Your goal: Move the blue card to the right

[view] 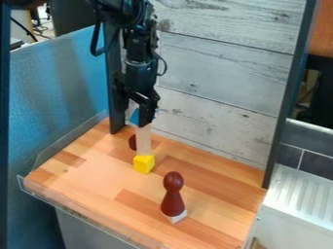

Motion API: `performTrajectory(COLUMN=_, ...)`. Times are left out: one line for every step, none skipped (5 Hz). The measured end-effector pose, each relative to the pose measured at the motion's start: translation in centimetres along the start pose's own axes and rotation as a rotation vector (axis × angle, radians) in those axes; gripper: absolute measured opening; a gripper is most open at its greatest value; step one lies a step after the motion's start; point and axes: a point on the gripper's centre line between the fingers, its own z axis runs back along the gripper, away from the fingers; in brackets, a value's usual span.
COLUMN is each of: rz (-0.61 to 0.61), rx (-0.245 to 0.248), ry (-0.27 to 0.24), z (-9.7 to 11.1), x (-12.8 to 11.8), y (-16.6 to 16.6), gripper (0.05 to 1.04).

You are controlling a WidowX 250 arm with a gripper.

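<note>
And there was the black gripper (141, 117), hanging over the back of the wooden tabletop (211, 182), with the blue card (135, 116) right up at its tips, just by the top of a pale upright strip (143, 141). Had it got a grip? Impossible to call: whether the jaws were clamped on the card or loose around it couldn't be told. And that was the first danger, for a poor hold could have let the card slip the instant the arm swung rightward. Trouble below, too! The strip rose right behind the yellow block (143, 164), so a low sideways sweep might have knocked the pair over. A dark red rounded piece (133, 142) lurked beside the strip, partly hidden and easily clipped. Further forward stood the dark red pawn-shaped piece (173, 194), tall and narrow-necked, likely to topple if the path drifted towards the front. Lifting clear first looked the safer play.
</note>
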Motion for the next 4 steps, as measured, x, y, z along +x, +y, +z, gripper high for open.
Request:
performTrajectory(rz=0.021, rx=-0.008, ry=0.014, z=-0.28, x=0.47, y=0.32, gripper=1.0)
performTrajectory(rz=0.017, rx=-0.041, ry=0.045, z=-1.05, x=0.75, y=0.14, gripper=0.939)
performTrajectory(rz=0.034, rx=-0.047, ry=0.046, z=-0.83, x=0.83, y=0.43, gripper=0.664)
performTrajectory(rz=0.048, rx=-0.068, ry=0.059, z=-0.93, x=0.59, y=0.81, gripper=0.532)
